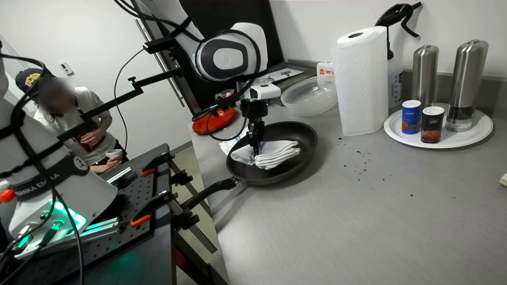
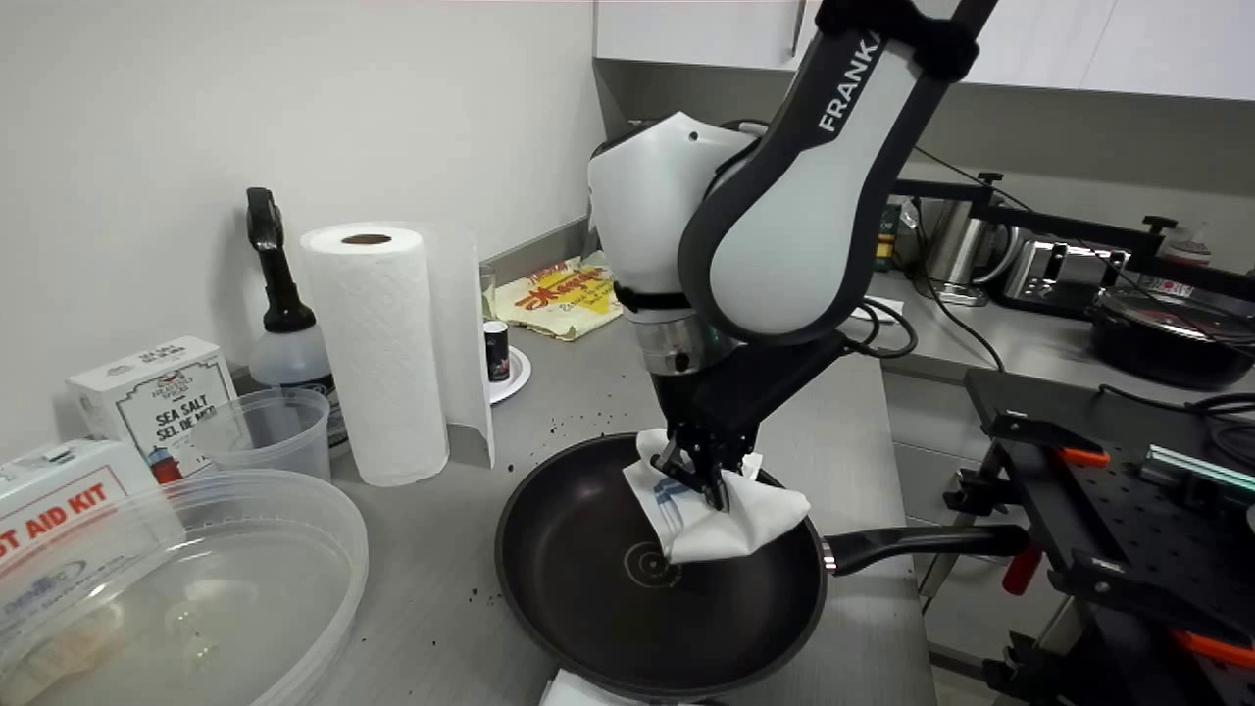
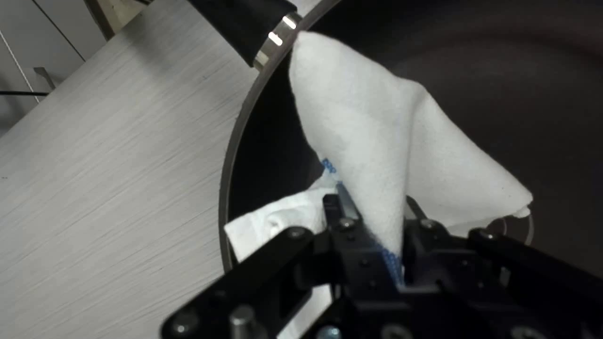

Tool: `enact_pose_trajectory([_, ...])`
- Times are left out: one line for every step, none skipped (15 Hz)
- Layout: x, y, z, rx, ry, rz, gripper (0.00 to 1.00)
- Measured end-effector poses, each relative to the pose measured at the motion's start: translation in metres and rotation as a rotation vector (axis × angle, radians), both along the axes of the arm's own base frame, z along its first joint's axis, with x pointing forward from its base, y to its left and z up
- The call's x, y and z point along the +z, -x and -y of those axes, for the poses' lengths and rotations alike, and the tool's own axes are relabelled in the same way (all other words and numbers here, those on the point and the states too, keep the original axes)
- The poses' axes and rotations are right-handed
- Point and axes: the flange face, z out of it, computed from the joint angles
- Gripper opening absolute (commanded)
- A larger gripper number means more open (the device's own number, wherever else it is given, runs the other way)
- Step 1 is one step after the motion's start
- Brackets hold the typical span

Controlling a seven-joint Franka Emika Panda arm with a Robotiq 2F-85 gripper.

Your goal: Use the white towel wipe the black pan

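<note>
The black pan (image 1: 277, 181) rests on the grey counter; it also shows in an exterior view (image 2: 588, 608) and in the wrist view (image 3: 509, 94). The white towel (image 1: 279, 152), folded and with blue stitching, is bunched inside the pan, on the handle side in an exterior view (image 2: 755, 525). My gripper (image 1: 256, 149) points down over the pan. In the wrist view its fingers (image 3: 377, 207) are closed on the towel (image 3: 358, 108), which stands up between them. The fingertips' lower ends are partly hidden by cloth. I cannot tell how firmly the towel touches the pan floor.
The pan handle (image 2: 922, 544) juts past the counter edge. Another white cloth (image 2: 578, 691) lies beside the pan. A paper towel roll (image 1: 361, 83), a clear plastic bowl (image 1: 311, 101), an orange-red lid (image 1: 216, 122) and a white plate (image 1: 455, 138) with shakers stand around. Dark crumbs (image 1: 358, 166) dot the counter.
</note>
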Motion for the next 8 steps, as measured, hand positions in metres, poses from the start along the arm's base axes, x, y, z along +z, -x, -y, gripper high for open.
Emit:
enact_pose_trajectory([0.001,-0.002,0.002,0.001,0.011,0.003,0.05])
enact_pose_trajectory([0.001,-0.003,0.006,0.0,0.024,0.007,0.05])
enact_pose_trajectory([0.002,-0.005,0.011,-0.004,0.036,0.01,0.05])
enact_pose_trajectory([0.002,-0.007,0.017,-0.011,0.047,0.013,0.05])
enact_pose_trajectory([0.002,-0.008,0.023,-0.017,0.056,0.015,0.05])
enact_pose_trajectory([0.002,-0.009,0.028,-0.024,0.062,0.017,0.05])
enact_pose_trajectory([0.003,-0.009,0.032,-0.03,0.066,0.017,0.05])
enact_pose_trajectory([0.002,-0.01,0.036,-0.028,0.078,0.017,0.05])
